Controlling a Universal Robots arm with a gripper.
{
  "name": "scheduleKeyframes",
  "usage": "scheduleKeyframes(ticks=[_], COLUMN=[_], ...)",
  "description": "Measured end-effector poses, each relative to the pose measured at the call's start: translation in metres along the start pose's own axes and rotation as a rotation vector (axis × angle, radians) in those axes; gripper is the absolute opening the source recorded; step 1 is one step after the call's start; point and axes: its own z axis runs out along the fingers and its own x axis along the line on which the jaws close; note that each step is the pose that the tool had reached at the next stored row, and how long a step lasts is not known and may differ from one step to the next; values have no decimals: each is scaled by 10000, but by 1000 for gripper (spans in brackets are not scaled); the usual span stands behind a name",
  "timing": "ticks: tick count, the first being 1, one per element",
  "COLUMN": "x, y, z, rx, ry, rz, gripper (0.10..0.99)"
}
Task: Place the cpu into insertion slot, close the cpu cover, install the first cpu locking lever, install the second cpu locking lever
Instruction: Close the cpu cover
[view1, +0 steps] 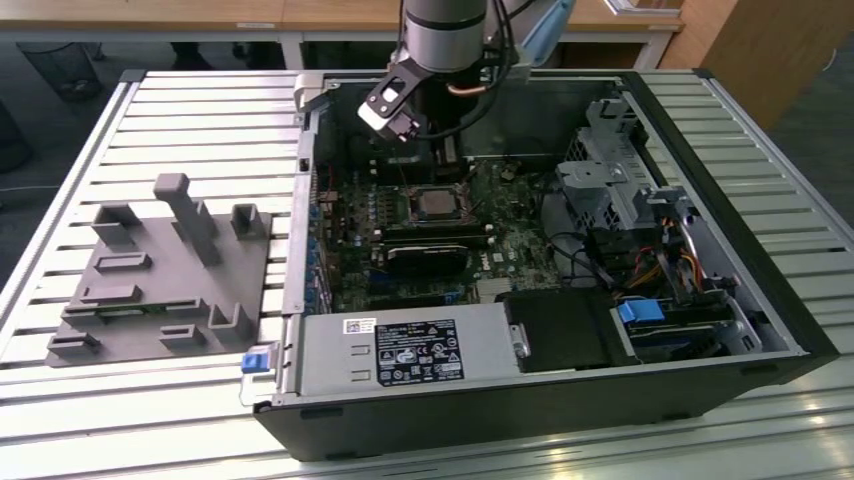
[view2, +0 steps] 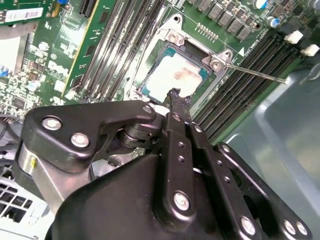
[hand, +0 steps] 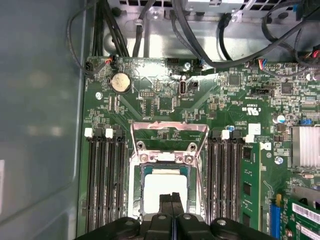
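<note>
The claw (hand: 171, 199) hangs with its tips pressed together and nothing pinched, just over one edge of the cpu (hand: 165, 181), which lies seated in the insertion slot (hand: 143, 180). The cpu cover (hand: 170, 126) stands open beyond it. The risk, I judge, is that the tips drag on the chip's top and knock it askew, or snag the loose lever rod (view2: 255, 73). Room is tight: memory slots (hand: 105, 175) flank the socket on both sides, and the case wall (hand: 40, 125) rises past one bank.
</note>
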Motion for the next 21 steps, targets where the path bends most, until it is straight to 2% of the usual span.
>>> scheduleKeyframes(ticks=[7, 10, 13, 15, 19, 21], x=[1, 0, -1, -2, -1, -1], y=[22, 99, 194, 205, 210, 210], z=[-269, -273, -267, -269, -338, -342], rx=[99, 245, 318, 323, 323, 322], ry=[1, 8, 24, 29, 30, 32], rz=[0, 2, 2, 2, 3, 3], gripper=[106, 106, 106, 106, 106, 106])
